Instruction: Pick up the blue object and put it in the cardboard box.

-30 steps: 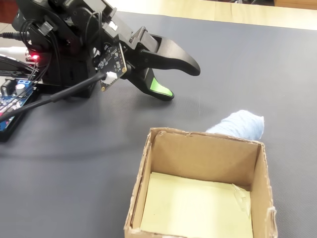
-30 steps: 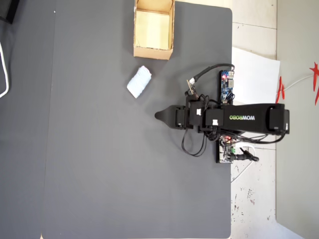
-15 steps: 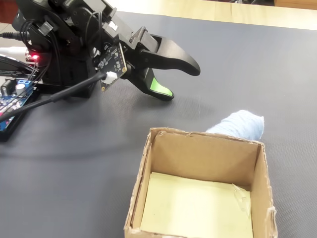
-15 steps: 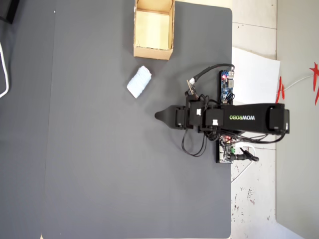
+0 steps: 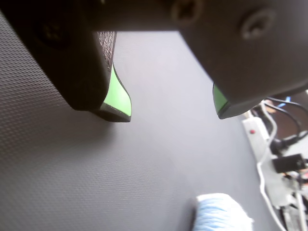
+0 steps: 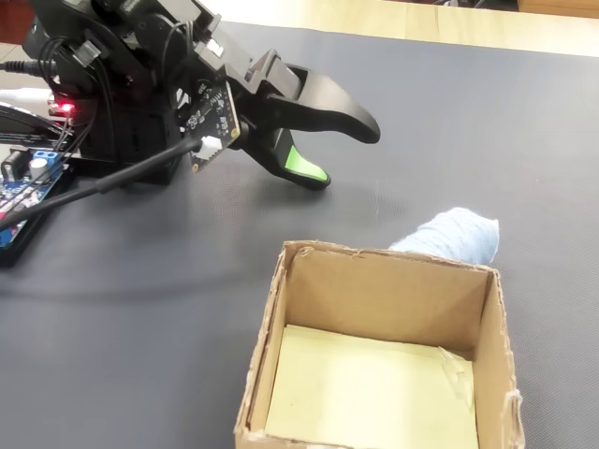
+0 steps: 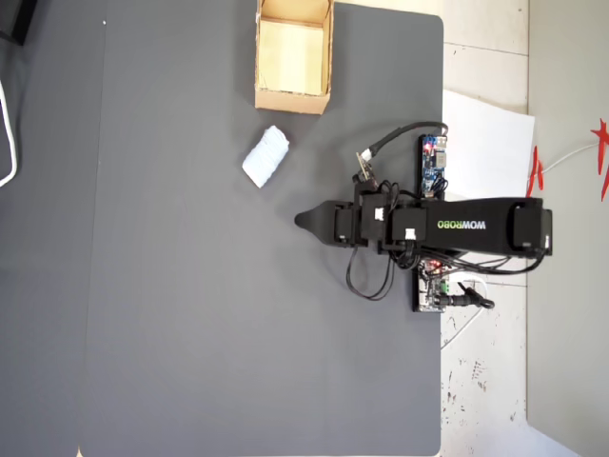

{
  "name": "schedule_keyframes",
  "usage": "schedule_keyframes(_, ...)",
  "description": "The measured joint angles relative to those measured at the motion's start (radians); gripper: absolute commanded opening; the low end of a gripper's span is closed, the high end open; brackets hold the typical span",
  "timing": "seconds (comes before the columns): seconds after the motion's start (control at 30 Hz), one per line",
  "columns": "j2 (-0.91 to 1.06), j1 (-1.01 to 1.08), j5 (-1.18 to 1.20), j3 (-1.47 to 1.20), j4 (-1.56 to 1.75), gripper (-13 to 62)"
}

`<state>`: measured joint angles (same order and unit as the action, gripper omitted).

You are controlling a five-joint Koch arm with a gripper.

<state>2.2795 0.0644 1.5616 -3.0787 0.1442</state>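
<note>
The jaws stand parted and empty, the gripper [image 6: 342, 154] low over the dark surface [image 7: 171, 314], so the reach is barely begun: next it must swing to the blue object [image 7: 265, 156], lying just beside the cardboard box [image 7: 266, 98].
</note>
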Motion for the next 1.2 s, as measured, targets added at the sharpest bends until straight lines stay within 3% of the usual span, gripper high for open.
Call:
schedule_keyframes(0.43,0.000,0.044,-0.066,0.028,0.067,33.7)
schedule_keyframes(0.6,-0.020,0.080,-0.075,0.230,-0.002,33.7)
schedule_keyframes(0.83,-0.225,0.152,-0.084,0.537,-0.341,33.0)
schedule_keyframes(1.2,-0.592,0.261,-0.084,0.833,-0.528,33.0)
